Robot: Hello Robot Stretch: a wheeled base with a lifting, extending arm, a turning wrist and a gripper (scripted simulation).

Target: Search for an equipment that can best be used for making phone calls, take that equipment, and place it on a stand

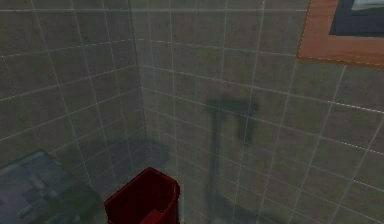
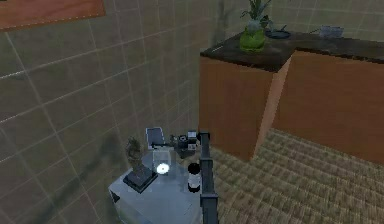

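Observation:
In the arm side view my arm (image 2: 207,185) rises from the bottom edge over a low grey-topped stand (image 2: 165,205) against the tiled wall. At its far end are the white marked squares (image 2: 156,137) and the gripper (image 2: 138,152) with its thin fingers. A small dark flat thing (image 2: 138,180), perhaps a phone, lies on the grey top just below the gripper. I cannot tell whether the gripper holds anything.
A wooden counter (image 2: 250,95) with a dark top stands at the arm side view's upper right, bearing a potted plant (image 2: 253,36) and a bowl (image 2: 330,32). Ahead is a tiled wall corner with a red bin (image 1: 145,200), a grey object (image 1: 35,190) and a framed picture (image 1: 350,30).

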